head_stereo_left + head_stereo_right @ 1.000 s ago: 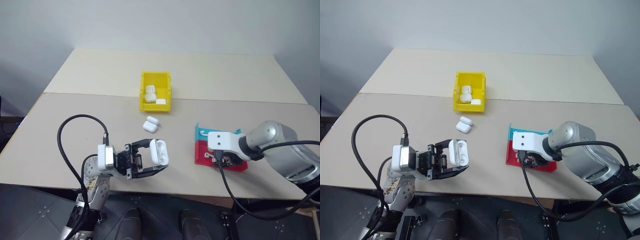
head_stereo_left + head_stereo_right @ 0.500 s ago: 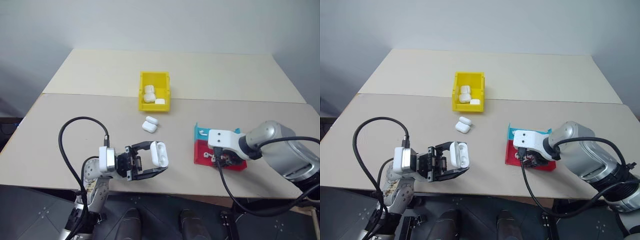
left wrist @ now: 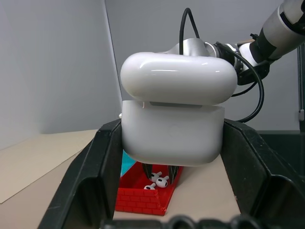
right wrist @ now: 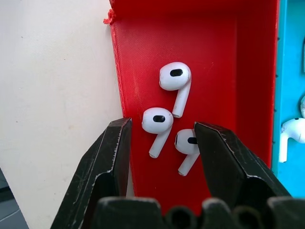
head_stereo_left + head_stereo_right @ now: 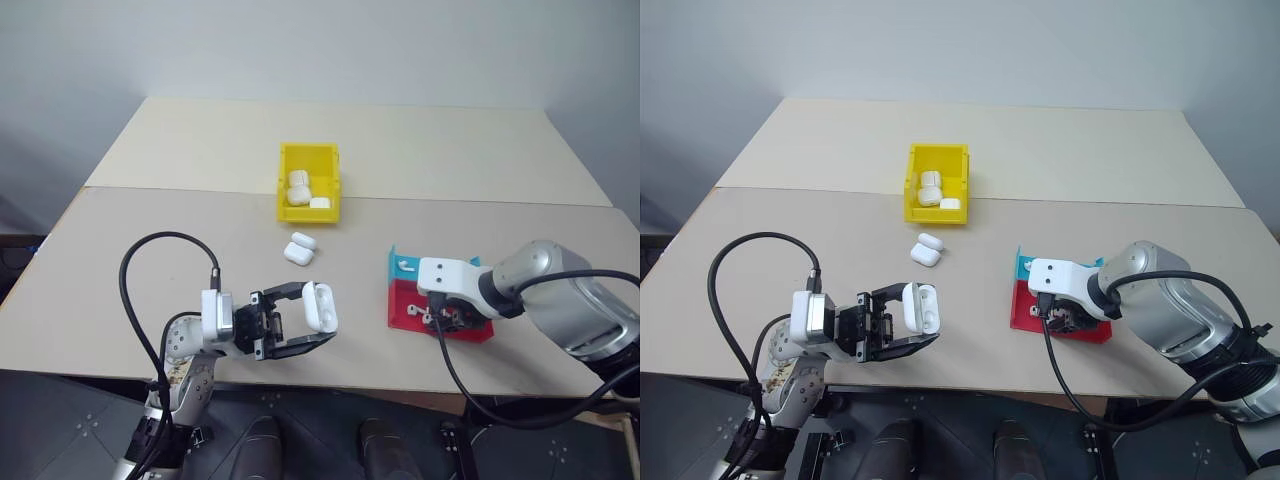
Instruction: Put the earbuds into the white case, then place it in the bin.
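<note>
My left gripper is shut on a white case and holds it well above the front part of the table. The case's lid is flipped open. The left wrist view shows this case clamped between both black fingers. My right gripper points down into the red tray. It stands open, its fingers straddling three earbuds on the tray floor without touching them. The yellow bin sits at mid-table with several white cases inside.
One more white case lies open on the table just in front of the bin. A teal tray with an earbud in it adjoins the red tray's far side. Black cables loop off both wrists.
</note>
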### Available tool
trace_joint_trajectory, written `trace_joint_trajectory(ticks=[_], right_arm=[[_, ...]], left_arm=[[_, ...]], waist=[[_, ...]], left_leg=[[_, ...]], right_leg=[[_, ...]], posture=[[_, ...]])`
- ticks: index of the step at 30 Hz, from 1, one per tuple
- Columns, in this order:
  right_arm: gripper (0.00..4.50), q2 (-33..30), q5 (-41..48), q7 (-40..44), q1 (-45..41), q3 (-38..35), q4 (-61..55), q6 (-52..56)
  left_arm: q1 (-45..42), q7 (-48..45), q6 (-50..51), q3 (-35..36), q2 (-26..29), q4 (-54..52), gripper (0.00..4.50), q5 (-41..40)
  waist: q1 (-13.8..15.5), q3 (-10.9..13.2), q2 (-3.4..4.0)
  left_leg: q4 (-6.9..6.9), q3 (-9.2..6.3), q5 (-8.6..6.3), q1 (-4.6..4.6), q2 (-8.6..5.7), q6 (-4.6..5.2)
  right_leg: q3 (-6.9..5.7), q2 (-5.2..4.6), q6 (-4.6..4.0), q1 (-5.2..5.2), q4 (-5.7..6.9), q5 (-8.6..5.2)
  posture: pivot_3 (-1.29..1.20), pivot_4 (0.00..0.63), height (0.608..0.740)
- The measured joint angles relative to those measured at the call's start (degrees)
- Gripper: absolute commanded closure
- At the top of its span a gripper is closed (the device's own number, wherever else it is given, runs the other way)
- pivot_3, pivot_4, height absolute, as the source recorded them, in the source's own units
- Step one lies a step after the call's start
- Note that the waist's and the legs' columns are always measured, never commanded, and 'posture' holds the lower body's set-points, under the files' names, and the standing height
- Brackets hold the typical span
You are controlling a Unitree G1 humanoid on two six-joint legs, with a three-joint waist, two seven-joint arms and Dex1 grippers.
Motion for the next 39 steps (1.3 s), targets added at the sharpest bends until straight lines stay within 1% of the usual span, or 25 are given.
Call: trace_joint_trajectory(ticks=[4,25,28,39], right_arm=[[2.33,0.49,0.00,-0.07,0.00,0.93,0.36,0.13],[2.33,0.82,0.00,-1.14,0.00,1.10,1.36,0.29],[2.84,0.82,0.01,-1.12,0.00,1.12,1.37,0.29],[2.84,0.82,0.00,-1.23,0.00,1.17,1.37,0.29]], left_arm=[[0.18,0.73,0.81,-0.07,0.00,-0.28,1.70,0.51],[0.86,1.17,0.84,-0.07,-0.08,-0.29,1.70,1.58],[0.87,1.20,0.84,-0.07,-0.08,-0.29,1.70,1.68],[0.91,1.65,0.84,-0.10,-0.07,-0.29,1.70,1.97]], waist=[[-0.03,0.00,0.00],[-0.02,0.00,0.00],[-0.01,0.00,0.00],[-0.03,0.00,0.00]], left_leg=[[0.00,0.00,0.00,0.00,0.00,0.00],[0.00,0.00,0.00,0.00,0.00,0.00],[0.00,0.00,0.00,0.00,0.00,0.00],[0.00,0.00,0.00,0.00,0.00,0.00]], right_leg=[[0.00,0.00,0.00,0.00,0.00,0.00],[0.00,0.00,0.00,0.00,0.00,0.00],[0.00,0.00,0.00,0.00,0.00,0.00],[0.00,0.00,0.01,0.00,0.00,0.00]], posture=[[0.00,0.150,0.740],[0.00,0.150,0.740],[0.00,0.150,0.740],[0.00,0.150,0.740]])
